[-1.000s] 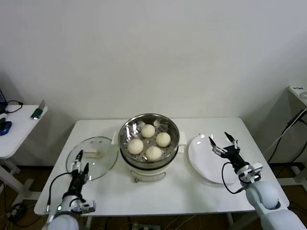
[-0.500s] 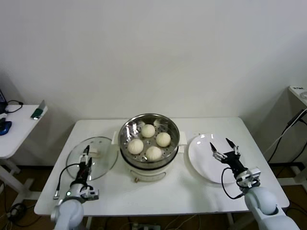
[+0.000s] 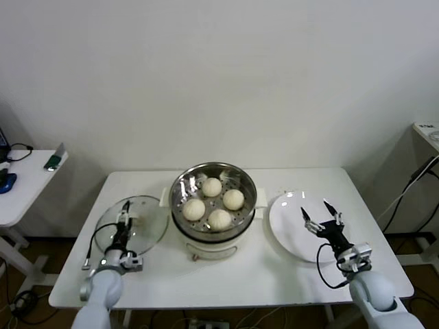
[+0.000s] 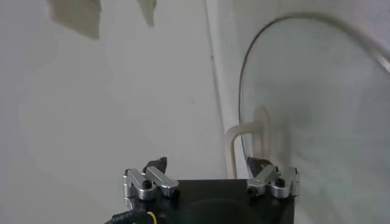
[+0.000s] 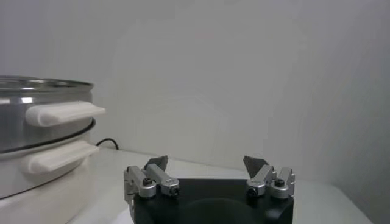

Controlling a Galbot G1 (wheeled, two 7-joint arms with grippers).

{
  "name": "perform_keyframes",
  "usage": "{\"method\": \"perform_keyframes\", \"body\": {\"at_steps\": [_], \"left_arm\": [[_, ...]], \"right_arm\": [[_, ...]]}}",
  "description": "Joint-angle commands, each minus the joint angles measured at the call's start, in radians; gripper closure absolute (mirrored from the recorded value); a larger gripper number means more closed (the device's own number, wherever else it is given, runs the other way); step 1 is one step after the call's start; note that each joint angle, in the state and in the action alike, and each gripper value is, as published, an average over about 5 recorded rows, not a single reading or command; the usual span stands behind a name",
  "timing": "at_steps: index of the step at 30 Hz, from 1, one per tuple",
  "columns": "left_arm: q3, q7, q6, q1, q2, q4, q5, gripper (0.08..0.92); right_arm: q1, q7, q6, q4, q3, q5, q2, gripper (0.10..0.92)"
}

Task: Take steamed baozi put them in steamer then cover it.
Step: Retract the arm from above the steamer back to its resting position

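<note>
Several cream-white baozi (image 3: 212, 186) lie in the steel steamer (image 3: 180, 186) on its white pot base (image 3: 206, 247) at the table's middle. The steamer (image 5: 42, 115) also shows in the right wrist view. The glass cover (image 3: 147, 223) lies flat on the table to the left, and the left wrist view shows its cream handle (image 4: 234, 149). My left gripper (image 3: 124, 214) is open and empty, low over the cover, with the handle just ahead of its right finger (image 4: 259, 165). My right gripper (image 3: 321, 214) is open and empty over the white plate (image 3: 285, 212).
The white plate lies right of the steamer. A small side table (image 3: 27, 178) with loose items stands off to the far left. A wall rises behind the white work table (image 3: 274, 281).
My left gripper has moved forward over the cover toward its handle. My right gripper has drawn back and lower over the plate, still open.
</note>
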Motion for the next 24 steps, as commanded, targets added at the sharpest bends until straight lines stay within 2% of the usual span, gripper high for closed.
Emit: {"method": "perform_keyframes", "body": {"at_steps": [1,9,12,24], "left_arm": [[-0.003,-0.021,-0.001,-0.095,-0.002,0.102,-0.017,0.177],[0.018,-0.014,-0.021,-0.118,0.011,0.114,-0.043,0.178],[0.023,-0.008,-0.024,-0.11,0.006,0.117,-0.053,0.218],[0.018,0.005,-0.024,-0.086,0.023,0.087,-0.087,0.562]], "right_arm": [[-0.004,0.001,0.002,-0.008,0.0,-0.023,0.009,0.203],[-0.007,-0.003,0.01,-0.017,0.004,-0.048,0.016,0.203],[-0.005,-0.004,0.011,-0.021,0.004,-0.054,0.021,0.203],[0.006,-0.009,0.019,-0.043,-0.001,-0.081,0.038,0.203]]}}
